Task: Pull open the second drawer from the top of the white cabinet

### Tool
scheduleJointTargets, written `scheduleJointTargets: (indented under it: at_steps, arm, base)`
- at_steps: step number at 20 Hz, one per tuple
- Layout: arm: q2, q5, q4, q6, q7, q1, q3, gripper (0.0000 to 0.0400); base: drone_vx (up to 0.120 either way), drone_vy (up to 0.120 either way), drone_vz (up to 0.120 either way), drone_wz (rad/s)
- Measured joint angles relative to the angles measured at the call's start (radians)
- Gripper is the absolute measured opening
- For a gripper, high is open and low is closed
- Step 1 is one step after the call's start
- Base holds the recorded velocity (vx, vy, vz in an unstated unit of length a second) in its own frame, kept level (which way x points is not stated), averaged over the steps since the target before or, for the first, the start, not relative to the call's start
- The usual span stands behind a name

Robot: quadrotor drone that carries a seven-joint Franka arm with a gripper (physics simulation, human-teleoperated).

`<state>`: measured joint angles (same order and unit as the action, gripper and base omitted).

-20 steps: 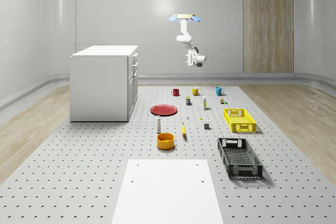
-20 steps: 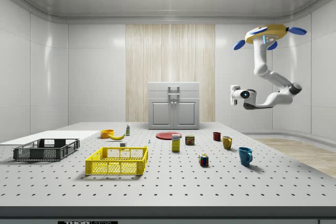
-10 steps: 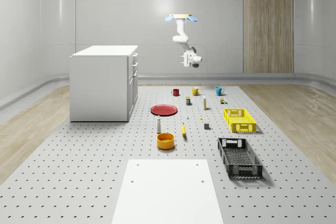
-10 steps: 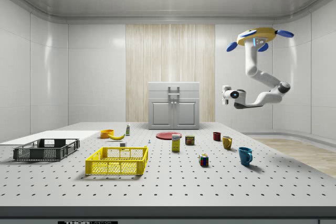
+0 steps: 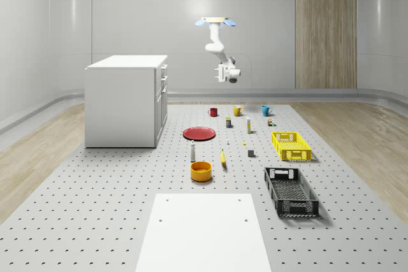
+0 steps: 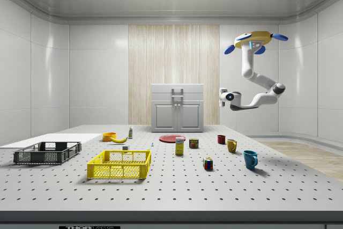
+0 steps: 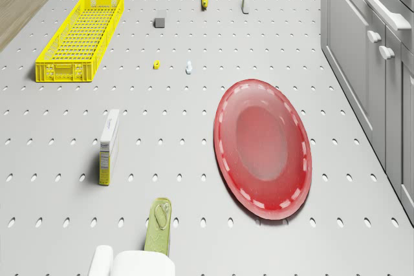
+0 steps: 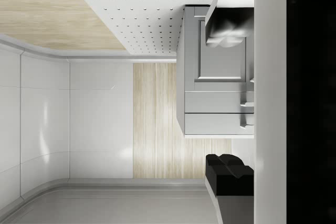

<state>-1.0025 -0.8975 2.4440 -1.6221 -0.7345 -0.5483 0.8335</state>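
The drone [image 5: 215, 21] hovers high above the far end of the worktop [image 5: 127, 208], out in front of the white cabinet [image 5: 125, 101] and well apart from it, roughly above the red mug [image 5: 213, 112] and the red plate [image 5: 199, 133]. Its arm hangs down and bends toward the cabinet, with the jaws [image 6: 222, 94] at about drawer height and pointed at the cabinet's front. In the wrist view the two dark fingertips [image 8: 229, 169] stand wide apart, nothing between them.

The second drawer [image 6: 177, 100] sits shut, just under the top one, its handle [image 8: 244, 105] stacked close beneath the top drawer's handle. That closeness is where I'd worry: if the approach comes in a touch high, the jaws would likely close on the upper handle and open the wrong drawer. A hovering base also drifts, so a pull that is not square to the cabinet's front could slip the fingers off the bar or bind the drawer. A low approach risks brushing the mugs beneath.
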Motion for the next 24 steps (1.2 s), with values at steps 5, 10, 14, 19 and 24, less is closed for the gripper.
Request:
scheduleJointTargets:
  at_steps: [5,10,14,19,24]
  arm:
    - [-0.018,0.014,0.002,-0.017,-0.011,-0.018,0.007,0.0300]
    - [-0.035,0.027,0.005,-0.033,-0.022,-0.035,0.013,0.0300]
    - [-0.048,0.037,0.006,-0.044,-0.031,-0.048,0.017,0.0300]
    - [-0.063,0.049,0.008,-0.058,-0.040,-0.062,0.022,0.0300]
    - [-0.077,0.060,0.010,-0.070,-0.050,-0.076,0.027,0.0300]
  base:
    - [0.120,-0.120,0.000,0.000]
    - [0.120,-0.064,0.000,0.000]
    - [0.120,-0.050,0.000,0.000]
    - [0.120,-0.120,0.000,0.000]
    - [0.120,-0.120,0.000,0.000]
